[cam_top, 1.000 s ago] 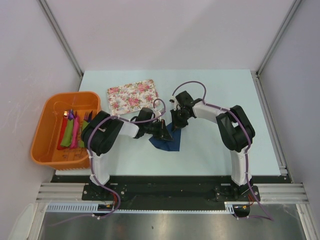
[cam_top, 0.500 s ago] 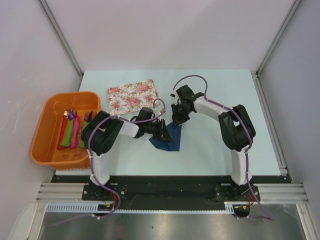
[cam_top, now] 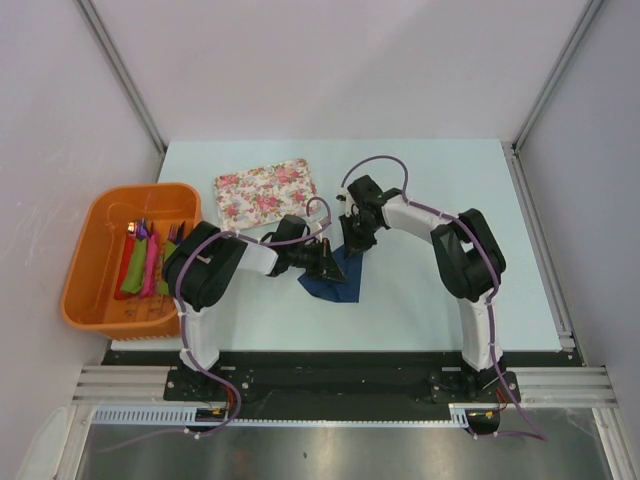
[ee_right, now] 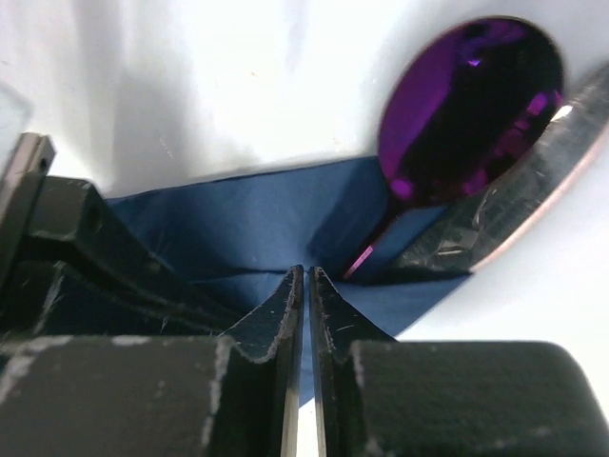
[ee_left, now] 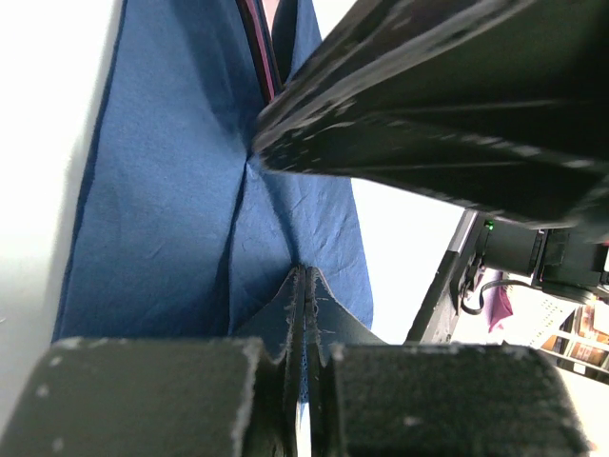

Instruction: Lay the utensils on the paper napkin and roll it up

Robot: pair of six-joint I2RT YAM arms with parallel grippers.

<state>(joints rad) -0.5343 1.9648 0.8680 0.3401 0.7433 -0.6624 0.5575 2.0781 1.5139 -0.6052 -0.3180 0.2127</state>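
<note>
Navy-blue paper napkin (cam_top: pixel 338 285) lies just near-right of the floral-patterned rectangular tray (cam_top: pixel 266 190). Your left gripper (cam_top: pixel 322 262) and right gripper (cam_top: pixel 352 243) meet over it, likely to fold it over the cutlery.

Left wrist: the jaws are closed on a raised napkin pleat, and a slim purplish utensil handle (ee_left: pixel 259 38) runs away beneath.

Right wrist: the jaws are pinched on the napkin's edge. The purple spoon bowl (ee_right: pixel 466 105) and grey-silver utensil (ee_right: pixel 533 181) stick out up-right, lengthwise along the intended roll.

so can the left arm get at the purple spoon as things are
Probably not. The left gripper is shut on a fold of the napkin, and the right gripper crosses close ahead of it. The spoon lies mostly inside the napkin, only its bowl poking out.
</note>
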